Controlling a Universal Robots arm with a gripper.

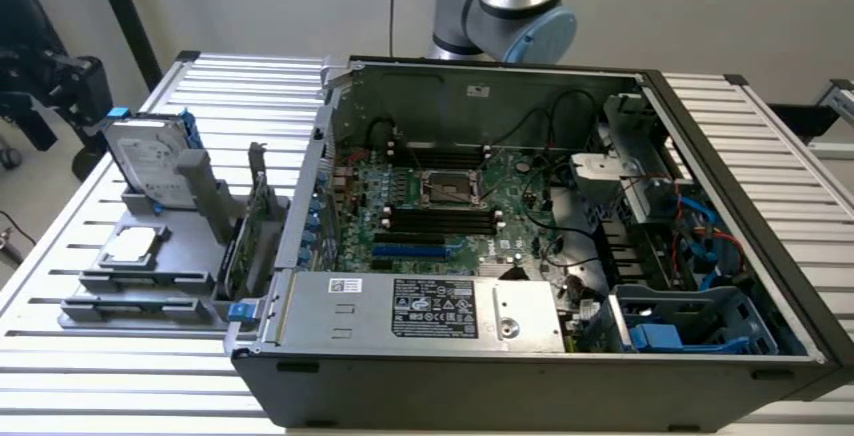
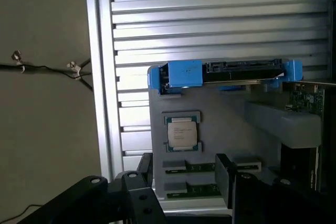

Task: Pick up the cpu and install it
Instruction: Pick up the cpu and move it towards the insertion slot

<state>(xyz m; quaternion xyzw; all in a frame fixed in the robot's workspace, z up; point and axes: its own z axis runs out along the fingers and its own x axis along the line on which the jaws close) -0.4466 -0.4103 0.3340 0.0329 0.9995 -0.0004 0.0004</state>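
Note:
The cpu (image 1: 130, 247) is a small square chip with a silver top. It lies flat in a recess of the grey holder (image 1: 187, 256) at the exterior view's left, outside the computer case. In the wrist view the cpu (image 2: 182, 132) lies beyond my gripper (image 2: 184, 162), apart from it. The two black fingers (image 2: 224, 174) stand wide apart and open, with nothing between them. The motherboard's bare square socket (image 1: 451, 189) sits in the middle of the open case. The arm (image 1: 514, 1) comes in from the exterior view's far left.
A silver hard drive in a blue frame (image 1: 147, 156) stands upright on the holder behind the cpu. Long memory sticks (image 2: 210, 167) lie in slots near the fingers. A green card (image 1: 247, 236) stands beside the case wall. The slatted metal table (image 1: 80, 356) surrounds everything.

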